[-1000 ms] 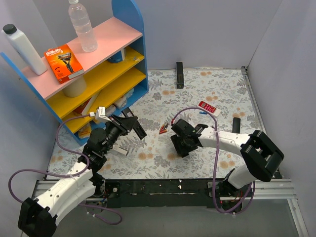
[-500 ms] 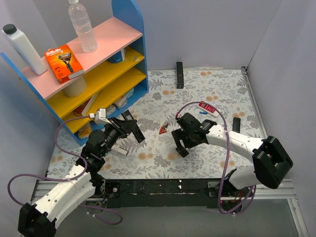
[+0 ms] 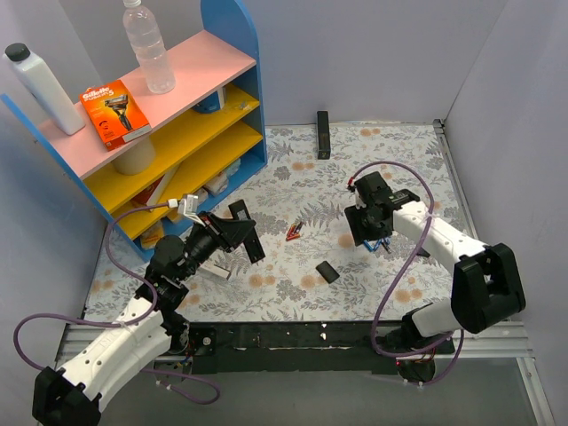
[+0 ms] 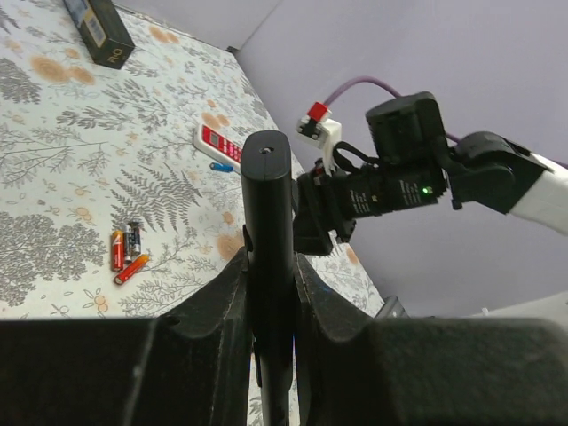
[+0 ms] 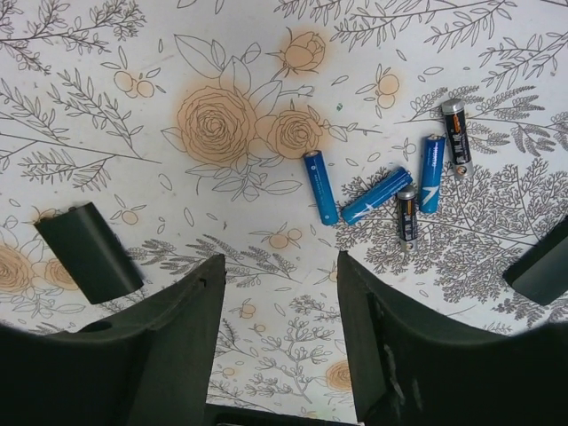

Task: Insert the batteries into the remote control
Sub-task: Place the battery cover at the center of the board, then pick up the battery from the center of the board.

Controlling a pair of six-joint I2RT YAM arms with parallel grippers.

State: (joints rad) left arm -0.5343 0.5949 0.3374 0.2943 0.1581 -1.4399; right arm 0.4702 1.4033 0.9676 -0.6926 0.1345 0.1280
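Currently we find the left gripper (image 4: 269, 297) clamped on the remote control (image 4: 267, 186). Both fingers (image 4: 215, 311) press against its long sides. The black body projects straight out past the fingertips and is held clear of the table (image 4: 53, 115). The overhead view shows the remote tilted above the floral surface.

Items ahead of the left gripper:
- A small cluster of red/orange cells (image 4: 124, 253) lies on the table, off to the left of the remote's free end.
- A red-and-white remote (image 4: 217, 146) lies farther ahead.
- A black box (image 4: 99, 25) sits well beyond that, at the far left.

The right gripper (image 5: 280, 271) hangs over the table with its jaws spread apart and nothing between them.

Items around the right gripper:
- The batteries (image 5: 320, 186) lie on the table ahead of the fingertips, toward the right finger's side. We count three blue cells, close together.
- Two darker cells (image 5: 406, 216) with silvery ends lie among them. We cannot confirm from this view whether they are the same type.
- A small black battery cover (image 5: 87, 251) lies flat just beyond the left finger, well apart from the batteries.
- A dark object (image 5: 541, 264) sits past the right finger, cut off by the frame edge; we cannot identify it.
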